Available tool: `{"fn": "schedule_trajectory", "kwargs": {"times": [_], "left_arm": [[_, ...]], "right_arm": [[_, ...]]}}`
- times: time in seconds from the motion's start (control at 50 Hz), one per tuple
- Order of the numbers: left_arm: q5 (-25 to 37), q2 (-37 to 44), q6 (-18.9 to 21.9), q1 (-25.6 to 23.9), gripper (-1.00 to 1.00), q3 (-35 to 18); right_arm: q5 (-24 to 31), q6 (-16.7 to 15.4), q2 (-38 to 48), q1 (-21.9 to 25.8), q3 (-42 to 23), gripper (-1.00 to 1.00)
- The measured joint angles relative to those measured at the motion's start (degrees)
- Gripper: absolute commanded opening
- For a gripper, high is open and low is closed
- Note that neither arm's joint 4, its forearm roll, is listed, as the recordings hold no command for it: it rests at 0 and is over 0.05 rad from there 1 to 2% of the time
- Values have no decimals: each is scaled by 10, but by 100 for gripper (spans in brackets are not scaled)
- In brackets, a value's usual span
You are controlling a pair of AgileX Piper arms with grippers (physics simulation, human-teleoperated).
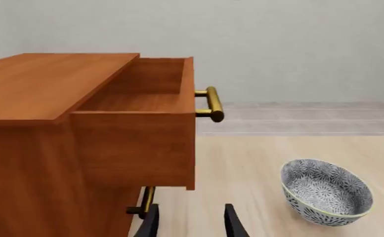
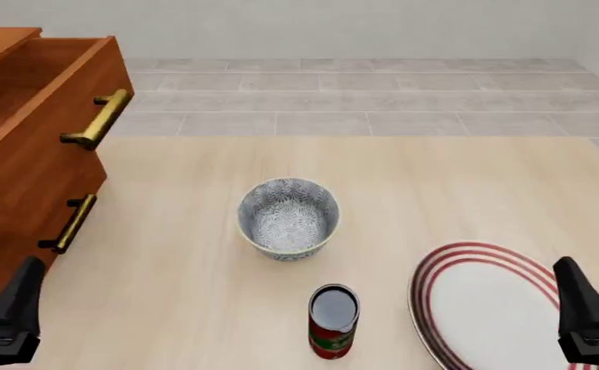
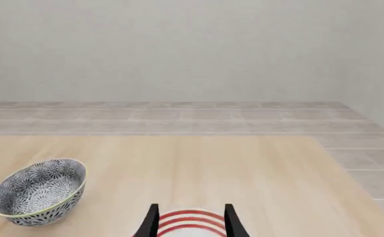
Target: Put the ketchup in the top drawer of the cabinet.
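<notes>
Left hand (image 1: 190, 223) sits spread and empty by the cabinet (image 2: 11, 200); right hand (image 3: 190, 220) is spread too, over the striped plate (image 2: 484, 308). Ketchup (image 2: 332, 321) stands upright at six o'clock from the bowl (image 2: 287, 216), the top drawer (image 2: 47, 100) pulled open at ten. It looks light, rigid and slick-topped; pinch the labelled sides. Its base is in view, and both arms are barely visible.

**Bowl and plate on the light wooden table**

A patterned grey-white bowl (image 2: 287, 218) stands upright near the middle of the pale wood table (image 2: 464, 193). A white plate with red rings (image 2: 489, 308) lies flat at the near right, well apart from the bowl. Beyond the table's far edge runs a grey tiled floor (image 2: 381, 100) up to a plain wall (image 3: 178, 49).
</notes>
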Motion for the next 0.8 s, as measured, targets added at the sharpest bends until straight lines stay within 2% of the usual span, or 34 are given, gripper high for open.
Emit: {"fn": "schedule_trajectory", "kwargs": {"times": [0.32,0.62,0.8], "left_arm": [[23,0,13,-38,100,-34],[108,-1,29,-137,100,-118],[133,-1,49,-207,100,-136]], "right_arm": [[-1,-3,2,-4,-1,100],[-1,-7,4,-5,-2,100],[-1,-8,5,-5,-2,100]]}}
